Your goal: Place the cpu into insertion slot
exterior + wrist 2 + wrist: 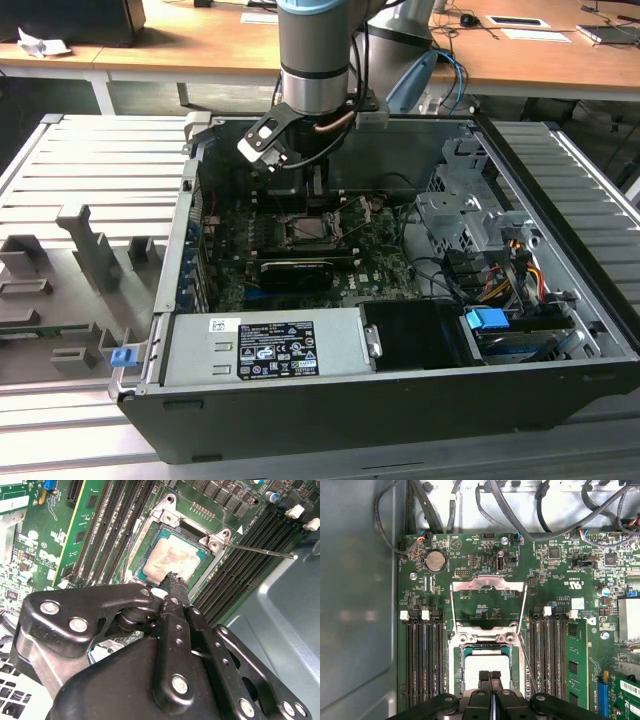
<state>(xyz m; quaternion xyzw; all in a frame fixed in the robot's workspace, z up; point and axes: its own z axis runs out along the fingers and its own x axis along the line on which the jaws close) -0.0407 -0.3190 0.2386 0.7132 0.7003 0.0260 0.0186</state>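
Claw [490, 676]: both fingers [175, 605] pressed together, and we see nothing between them. The tip sits over one edge of the chip [172, 557]. We can't tell whether it touches the metal top or hangs just above it.

Chip lies flat in the socket [485, 638], inside the silver frame, grey top up, with a pale smear across the middle. The socket's cover plate [487, 583] is flipped open and lies back on the green board [470, 545], clear of the chip. In the second wrist view the wire lever [260, 551] sticks out sideways across the neighbouring memory slots [250, 560].

We see black memory slots on both sides of the socket, running parallel to it. Past the open plate there is a coin battery [435, 560], and dark cables [545, 527] loop along the far edge of the board. A grey case wall [355, 605] runs just beside the board.

In the exterior view the arm [315, 50] comes straight down into the open computer case [350, 425], over the middle of the board. A long black card [295, 272] lies between the socket and the silver power supply [270, 345]. A grey slotted tray [82, 303] sits beside the case on the exterior view's left. Wooden desks [200, 50] stand behind.
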